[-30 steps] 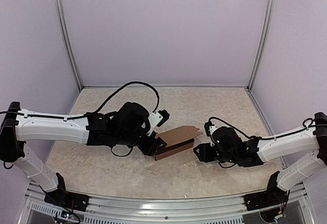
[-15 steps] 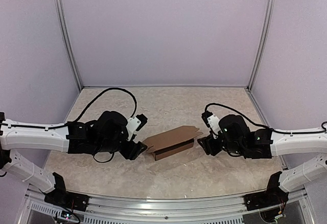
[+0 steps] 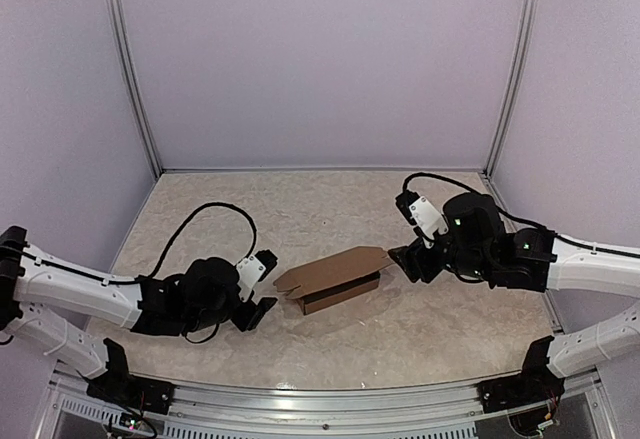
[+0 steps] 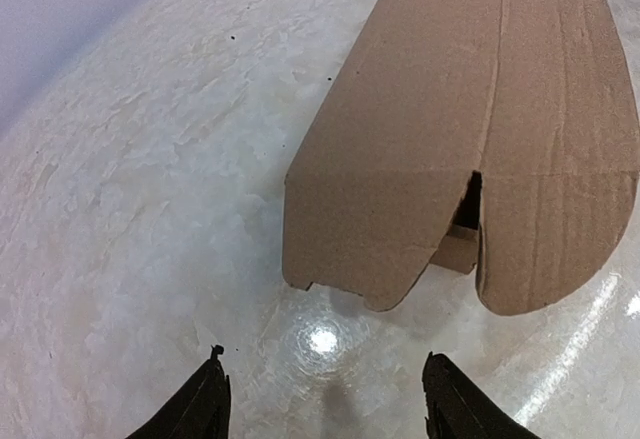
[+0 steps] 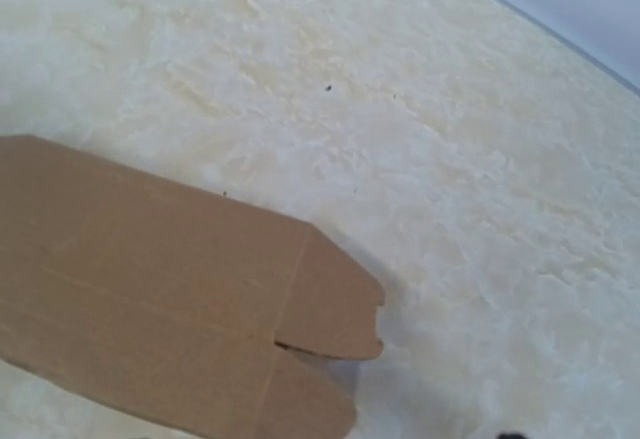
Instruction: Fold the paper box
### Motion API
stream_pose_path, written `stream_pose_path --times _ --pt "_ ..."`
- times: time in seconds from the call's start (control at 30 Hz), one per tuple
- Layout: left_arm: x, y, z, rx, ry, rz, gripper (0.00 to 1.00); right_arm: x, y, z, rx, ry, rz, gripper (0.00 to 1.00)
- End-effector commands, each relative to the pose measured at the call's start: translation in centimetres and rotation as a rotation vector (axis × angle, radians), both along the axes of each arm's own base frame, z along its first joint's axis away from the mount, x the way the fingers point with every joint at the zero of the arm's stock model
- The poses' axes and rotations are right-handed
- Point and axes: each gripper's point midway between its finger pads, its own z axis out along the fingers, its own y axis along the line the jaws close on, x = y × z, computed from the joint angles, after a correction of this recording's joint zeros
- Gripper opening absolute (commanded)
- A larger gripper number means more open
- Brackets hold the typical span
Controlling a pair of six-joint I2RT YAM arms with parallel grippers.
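The brown paper box (image 3: pixel 335 277) lies in the middle of the table, folded into a slim shape with its top flaps slightly raised. In the left wrist view the box (image 4: pixel 470 149) shows two rounded flaps and a small slit between them. In the right wrist view the box (image 5: pixel 150 299) lies at the lower left with a tabbed end flap. My left gripper (image 3: pixel 262 309) is open and empty, just left of the box, its midpoint (image 4: pixel 325 404) short of the flaps. My right gripper (image 3: pixel 408 262) is apart from the box's right end. Only one of its fingertips (image 5: pixel 510 436) shows.
The beige marbled table (image 3: pixel 330 209) is bounded by lilac walls and metal posts (image 3: pixel 135 69). A metal rail (image 3: pixel 320 399) runs along the near edge. Black cables loop over both arms.
My left gripper has drawn back to the near left. My right gripper has risen near the box's right end. The box stays put.
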Motion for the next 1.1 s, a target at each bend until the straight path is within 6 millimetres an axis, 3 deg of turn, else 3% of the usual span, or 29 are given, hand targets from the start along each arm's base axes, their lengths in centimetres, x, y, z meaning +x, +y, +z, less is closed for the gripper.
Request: stream_pose_path --times 0.0,0.2,0.63,1.07 --pt "1.3 -0.8 0.5 0.004 -0.166 -0.018 0.61 -0.4 -0.5 1.9 0.026 0.003 0.025 0.73" --pt "1.2 -1.7 -1.4 0.085 -0.233 -0.050 0.59 -0.5 -1.1 2.8 0.063 -0.003 0.017 0.74" --pt "1.3 -2.5 -1.8 0.119 -0.345 0.004 0.58 -0.6 -0.9 2.0 0.103 0.017 0.036 0.74" --pt "1.6 -4.2 -1.3 0.131 -0.387 -0.006 0.49 -1.0 -1.2 1.4 0.141 0.038 0.032 0.73"
